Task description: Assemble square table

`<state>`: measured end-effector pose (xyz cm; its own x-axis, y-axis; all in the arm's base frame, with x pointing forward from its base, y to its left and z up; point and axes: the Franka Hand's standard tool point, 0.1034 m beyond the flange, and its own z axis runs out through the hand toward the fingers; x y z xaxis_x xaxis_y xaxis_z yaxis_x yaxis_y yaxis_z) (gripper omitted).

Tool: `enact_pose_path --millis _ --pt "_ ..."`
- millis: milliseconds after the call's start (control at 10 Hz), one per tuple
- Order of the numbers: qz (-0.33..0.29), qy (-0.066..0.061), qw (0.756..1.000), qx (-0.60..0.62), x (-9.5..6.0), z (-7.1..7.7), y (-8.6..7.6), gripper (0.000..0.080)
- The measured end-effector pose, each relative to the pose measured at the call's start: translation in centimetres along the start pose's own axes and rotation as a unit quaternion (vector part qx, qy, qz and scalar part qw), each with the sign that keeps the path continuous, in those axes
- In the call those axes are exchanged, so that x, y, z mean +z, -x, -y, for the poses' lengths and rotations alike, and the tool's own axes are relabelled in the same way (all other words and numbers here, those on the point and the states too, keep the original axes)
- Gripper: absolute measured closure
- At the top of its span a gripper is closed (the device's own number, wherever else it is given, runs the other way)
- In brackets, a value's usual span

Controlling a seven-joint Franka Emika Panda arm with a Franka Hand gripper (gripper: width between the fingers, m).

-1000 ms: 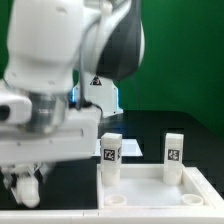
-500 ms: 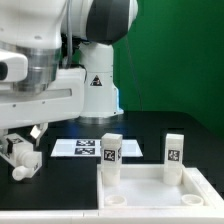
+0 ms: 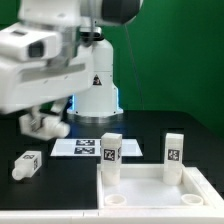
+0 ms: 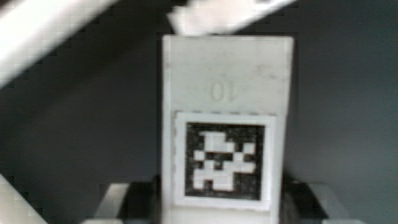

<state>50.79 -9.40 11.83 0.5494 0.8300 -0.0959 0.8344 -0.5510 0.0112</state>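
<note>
Below the gripper (image 3: 43, 125), a loose leg (image 3: 27, 165) lies flat — jaws closed, gripping another leg. Two more legs (image 3: 111, 153) (image 3: 175, 153) stand on the tabletop (image 3: 150, 190).

One white square tabletop (image 3: 150, 185) sits on the black desk (image 3: 60, 188). Four block legs are counted in the exterior view. Two are upright legs, the first (image 3: 111, 150) and the second (image 3: 174, 156), the third is one lying leg (image 3: 27, 165), and the fourth is held in the gripper. Each of the first three carries at least one visible black-and-white tag. Two round sockets (image 3: 118, 199) show along the tabletop's near edge. There is one marker board (image 3: 75, 147), and one robot arm (image 3: 40, 60) on one base (image 3: 95, 102) bearing a single triangle mark. The wrist view shows one leg (image 4: 224, 100) with one tag, flanked by two fingers (image 4: 128, 203). A single further white piece (image 4: 231, 12) there is too blurred to identify.
</note>
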Motion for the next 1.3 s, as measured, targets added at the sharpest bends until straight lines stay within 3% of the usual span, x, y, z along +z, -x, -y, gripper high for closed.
enact_pose_path --millis 400,500,700,1100,1300 --pt "0.003 -0.006 0.992 -0.127 0.5 0.3 0.6 0.0514" --pt "-0.006 0.008 0.988 -0.157 1.1 1.2 0.3 0.0514" --pt "-0.019 0.014 0.962 -0.272 4.1 5.5 1.3 0.0514" --pt "-0.004 0.015 0.929 -0.37 4.7 5.5 2.4 0.0514" --pt "-0.007 0.005 0.902 -0.431 7.4 8.5 1.3 0.0514"
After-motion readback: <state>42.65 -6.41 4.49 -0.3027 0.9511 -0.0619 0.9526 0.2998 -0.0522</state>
